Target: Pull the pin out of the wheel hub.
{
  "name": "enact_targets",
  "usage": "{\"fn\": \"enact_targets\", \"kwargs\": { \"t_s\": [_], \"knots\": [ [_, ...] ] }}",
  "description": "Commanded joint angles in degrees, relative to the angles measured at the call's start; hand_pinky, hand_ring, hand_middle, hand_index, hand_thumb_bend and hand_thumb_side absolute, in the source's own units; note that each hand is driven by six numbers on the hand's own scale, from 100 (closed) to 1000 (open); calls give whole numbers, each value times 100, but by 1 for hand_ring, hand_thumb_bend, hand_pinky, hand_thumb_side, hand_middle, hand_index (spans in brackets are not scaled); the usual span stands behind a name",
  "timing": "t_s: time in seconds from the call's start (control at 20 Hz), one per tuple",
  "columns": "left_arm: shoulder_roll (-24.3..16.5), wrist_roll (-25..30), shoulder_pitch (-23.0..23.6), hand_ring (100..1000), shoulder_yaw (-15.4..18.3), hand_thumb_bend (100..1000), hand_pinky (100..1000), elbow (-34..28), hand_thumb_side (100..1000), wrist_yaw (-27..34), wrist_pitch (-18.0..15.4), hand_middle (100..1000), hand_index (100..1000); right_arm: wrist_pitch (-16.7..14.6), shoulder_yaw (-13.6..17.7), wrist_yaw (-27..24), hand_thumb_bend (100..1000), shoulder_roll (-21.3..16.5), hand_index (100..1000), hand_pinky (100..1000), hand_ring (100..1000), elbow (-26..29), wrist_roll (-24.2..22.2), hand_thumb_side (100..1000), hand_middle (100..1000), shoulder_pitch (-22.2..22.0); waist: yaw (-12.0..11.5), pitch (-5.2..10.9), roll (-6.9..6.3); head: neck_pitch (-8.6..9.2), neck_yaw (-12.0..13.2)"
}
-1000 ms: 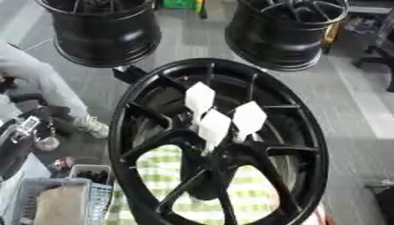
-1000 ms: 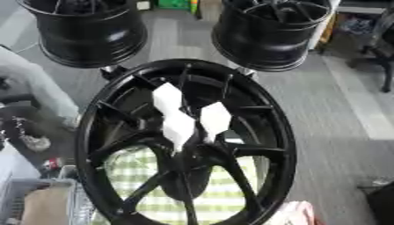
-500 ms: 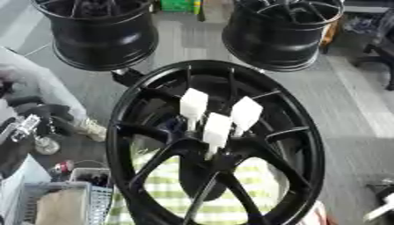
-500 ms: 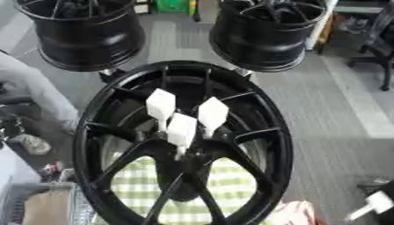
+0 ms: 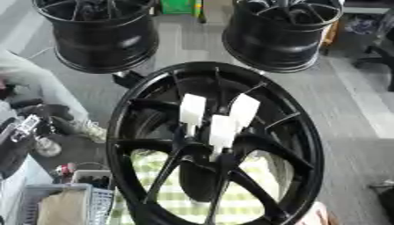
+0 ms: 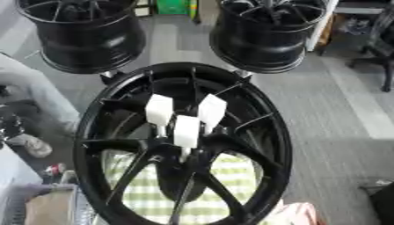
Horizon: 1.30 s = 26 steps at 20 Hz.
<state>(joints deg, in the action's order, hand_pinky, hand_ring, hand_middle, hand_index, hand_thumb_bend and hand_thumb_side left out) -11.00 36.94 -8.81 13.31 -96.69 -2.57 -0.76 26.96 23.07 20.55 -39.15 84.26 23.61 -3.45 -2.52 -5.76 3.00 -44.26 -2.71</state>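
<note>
This looks like a workshop: black wheel rims (image 5: 98, 33) stand on a grey carpet floor (image 5: 350, 101), a big spoked wheel hub (image 6: 184, 145) sits in front, and a basket (image 5: 58, 204) of clutter lies nearby.

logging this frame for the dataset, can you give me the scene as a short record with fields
main object: black wheel hub, standing tilted in the near centre
pins: three white tabbed pins stuck in the hub's centre, none pulled out
under the hub: green and white checked cloth
background: two more black wheels on the grey floor behind
lower left: grey basket holding a tan item
robot hands: the left one can be made out at the left edge
task progress: under way, no hand on a pin
</note>
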Motion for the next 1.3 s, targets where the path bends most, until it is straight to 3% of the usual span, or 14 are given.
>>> {"fn": "enact_targets", "kwargs": {
  "t_s": [0.05, 0.2, 0.35, 0.6, 0.95, 1.3],
  "knots": [
    [-64, -20, -41, 604, 37, 100, 651, -89, 858, 31, -15, 639, 782, -101, 13, -52, 100, -125, 951, 665, 714, 161, 102, 469, 807, 68, -7, 42, -1, 15, -12],
    [-52, -13, -45, 604, 30, 100, 651, -86, 859, 29, -22, 639, 782, -371, -45, -90, 100, 39, 935, 642, 680, 437, 344, 440, 778, 87, -12, 28, -19, 15, -14],
    [-32, -6, -45, 604, 26, 100, 651, -81, 860, 24, -31, 639, 782, -759, -183, -414, 100, 401, 911, 606, 635, 874, 783, 479, 731, 82, -37, 7, -46, 15, -50],
    [18, 30, -86, 605, -6, 100, 652, -72, 861, 39, -62, 639, 783, -1562, -767, -1222, 100, 1166, 899, 581, 615, 1418, 1301, 584, 702, 46, -113, -51, -123, 15, -91],
    [53, 54, -106, 604, -23, 100, 651, -48, 863, 45, -89, 639, 783, -2265, -1180, -1827, 100, 2156, 881, 572, 604, 1099, 1602, 619, 677, 245, -134, -101, -173, 15, -122],
    [56, 75, -105, 605, -29, 100, 651, -49, 866, 31, -85, 639, 783, -2597, -1233, -2083, 100, 2410, 872, 571, 601, 841, 1645, 638, 671, 239, -124, -126, -156, 15, -123]
  ]
}}
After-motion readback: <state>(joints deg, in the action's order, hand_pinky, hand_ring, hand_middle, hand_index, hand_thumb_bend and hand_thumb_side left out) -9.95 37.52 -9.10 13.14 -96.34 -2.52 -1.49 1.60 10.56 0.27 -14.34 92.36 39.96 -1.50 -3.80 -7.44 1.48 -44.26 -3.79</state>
